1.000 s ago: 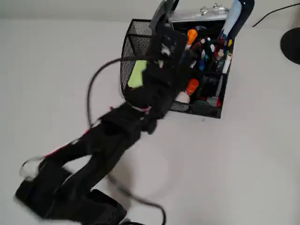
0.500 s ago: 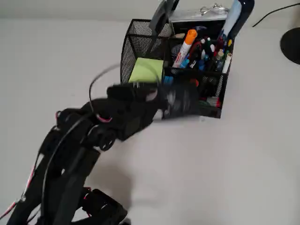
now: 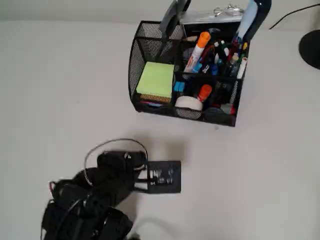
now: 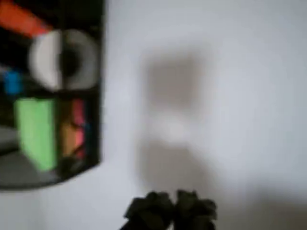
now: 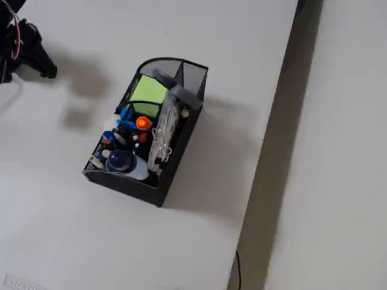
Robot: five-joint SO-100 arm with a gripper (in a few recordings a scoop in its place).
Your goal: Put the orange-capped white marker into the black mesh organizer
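The orange-capped white marker (image 3: 195, 51) is leaning inside the black mesh organizer (image 3: 150, 107); light, stiff, slippery, best gripped mid-barrel. The claw (image 4: 171, 211) is sitting pinched together, empty.

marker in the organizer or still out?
In. The orange-capped white marker stands tilted in a rear compartment of the black mesh organizer, cap up; the gripper is away over the table.

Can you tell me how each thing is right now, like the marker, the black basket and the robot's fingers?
Marker: standing tilted inside the basket, orange cap up.
Basket: upright on the table, full of pens.
Sticky notes: lying flat in the basket's curved end.
Tape roll: in a front pocket.
Gripper: fingers shut, holding nothing, away from the basket.
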